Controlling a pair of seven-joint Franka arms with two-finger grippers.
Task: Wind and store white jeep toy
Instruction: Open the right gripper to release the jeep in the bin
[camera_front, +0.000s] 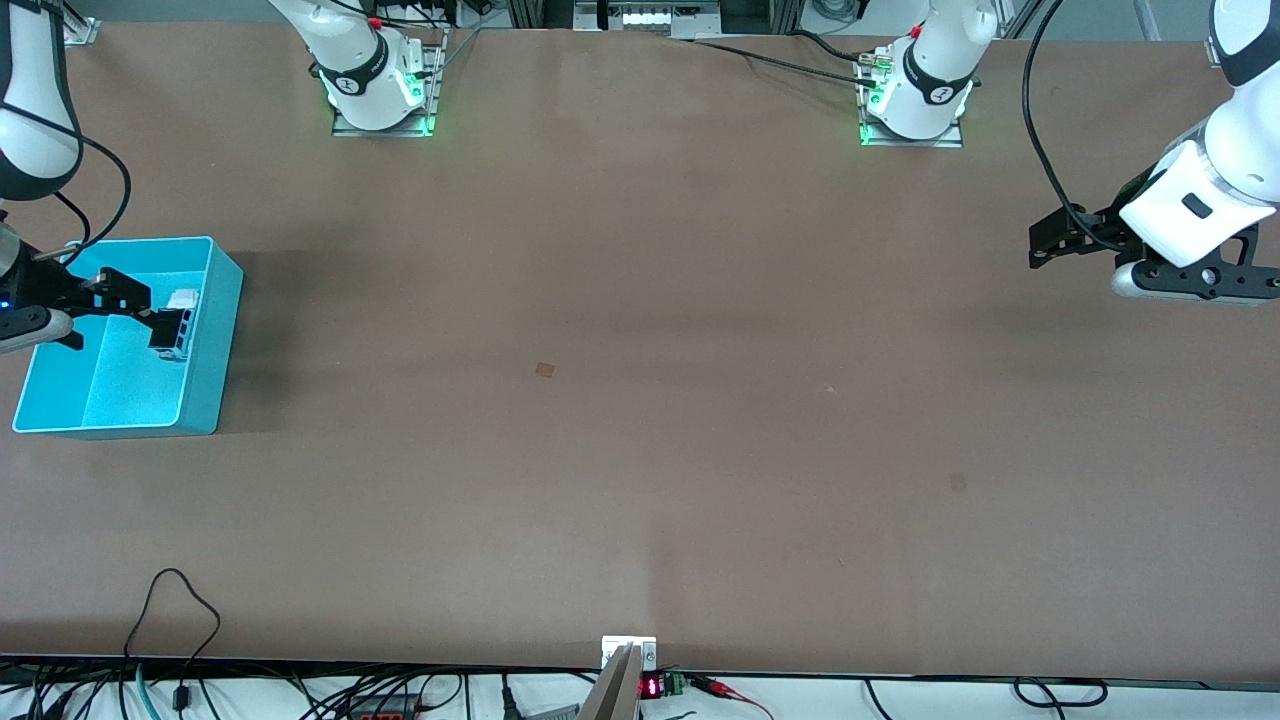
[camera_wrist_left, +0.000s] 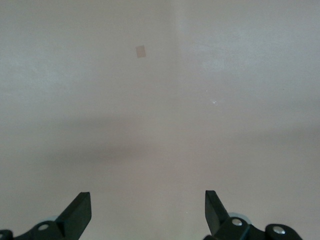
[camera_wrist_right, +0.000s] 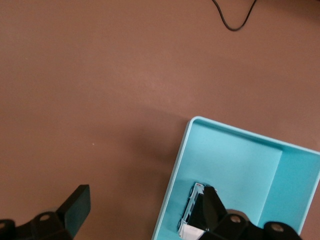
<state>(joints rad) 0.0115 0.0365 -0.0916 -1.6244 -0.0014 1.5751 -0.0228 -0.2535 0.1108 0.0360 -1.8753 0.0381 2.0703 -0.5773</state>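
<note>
The white jeep toy (camera_front: 182, 318) lies inside the turquoise bin (camera_front: 222, 340), against the bin's wall that faces the table's middle. In the right wrist view the jeep (camera_wrist_right: 191, 210) shows on the bin's floor beside the wall (camera_wrist_right: 172, 185), partly hidden by one finger. My right gripper (camera_front: 150, 312) (camera_wrist_right: 145, 202) hangs over the bin, open, with nothing between its fingers. My left gripper (camera_front: 1045, 240) (camera_wrist_left: 147, 205) is open and empty, and waits over bare table at the left arm's end.
The bin stands at the right arm's end of the table. A black cable (camera_front: 170, 600) loops onto the table at the edge nearest the front camera. A small square mark (camera_front: 545, 369) is on the brown table top near the middle.
</note>
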